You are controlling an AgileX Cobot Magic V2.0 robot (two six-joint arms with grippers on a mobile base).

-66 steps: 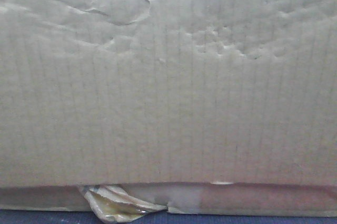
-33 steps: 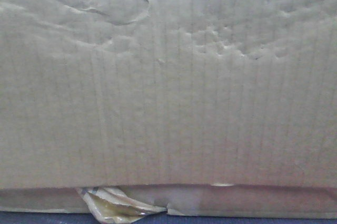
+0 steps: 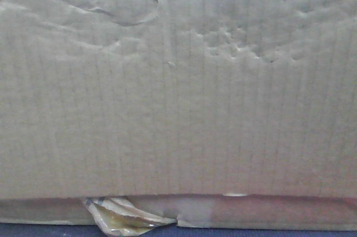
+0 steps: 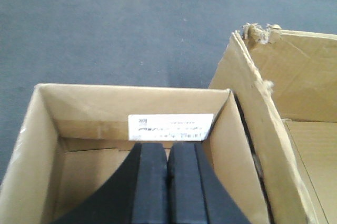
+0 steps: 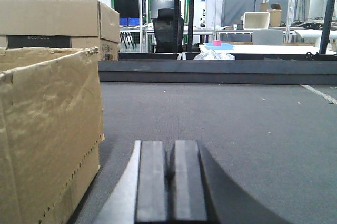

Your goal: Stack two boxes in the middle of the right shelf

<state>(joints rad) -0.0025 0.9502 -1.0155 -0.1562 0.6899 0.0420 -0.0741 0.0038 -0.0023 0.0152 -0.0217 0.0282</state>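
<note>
2 boxes [image 4: 95, 103] are sitting adjacent on the floor [image 4: 116, 23], left claw [image 4: 168, 166] and right claw [image 5: 171, 176] hovering clenched, empty, probably awaiting a lift.

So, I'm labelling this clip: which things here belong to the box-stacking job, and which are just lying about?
Job:
labelled open box
torn-cornered box beside it

Lying about:
printed carton
office chair
white table

On carpet [image 4: 121, 29], small box [image 4: 95, 105] just left of bigger box [image 4: 305, 76]; label [image 4: 171, 127] inside small box.
</note>
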